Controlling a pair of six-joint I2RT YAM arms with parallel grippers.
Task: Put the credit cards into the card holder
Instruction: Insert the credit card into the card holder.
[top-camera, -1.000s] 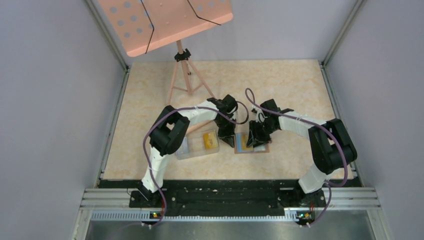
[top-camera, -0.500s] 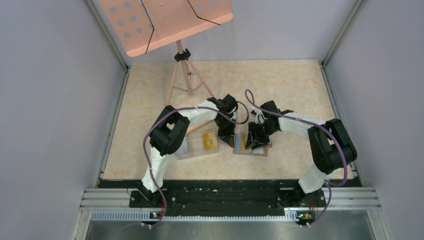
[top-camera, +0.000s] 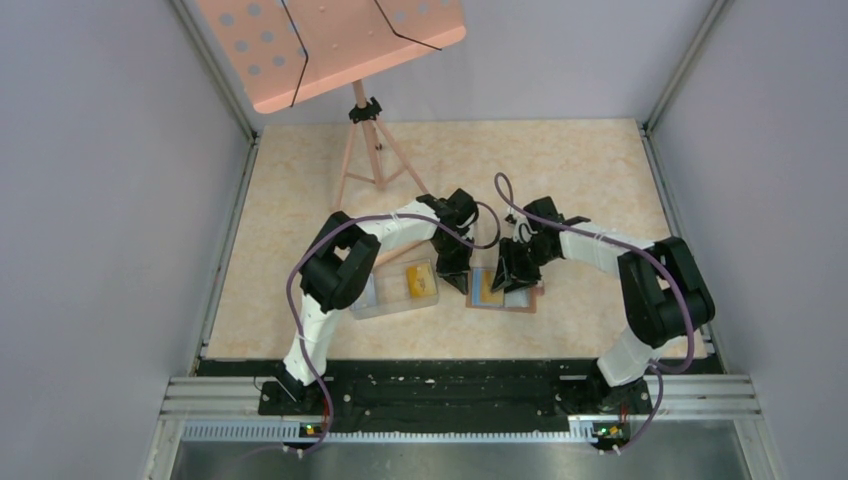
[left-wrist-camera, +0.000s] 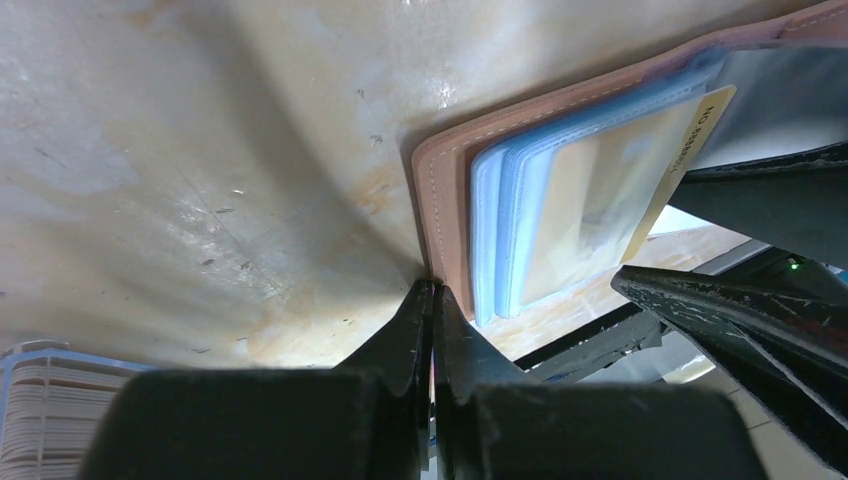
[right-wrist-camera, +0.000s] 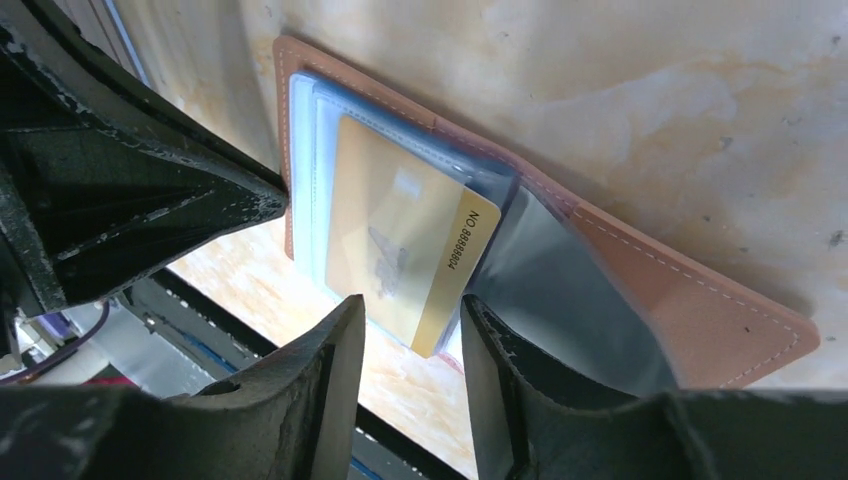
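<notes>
I note the right claw (right-wrist-camera: 412, 312) has edged rightward and stands parted astride the yellow plastic card (right-wrist-camera: 400, 235); the left claw (left-wrist-camera: 432, 292) is shut, empty, at the corner of the brown leather card holder (left-wrist-camera: 441, 185).

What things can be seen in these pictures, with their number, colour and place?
table: 1, beige marbled, under everything
music stand: 1, salmon pink, back left
clear box: 1, transparent, left of the card holder
boxed cards: at least 2, one yellow, one pale blue, inside the clear box
card holder: 1, brown with pale blue sleeves, open, middle of the table
yellow card: 1, partly inside a sleeve
cables: 2, purple, along the arms
arms: 2, black and white, near edge
left fingers: shut, tips at the card holder's edge
right fingers: apart, either side of the yellow card's free corner
</notes>
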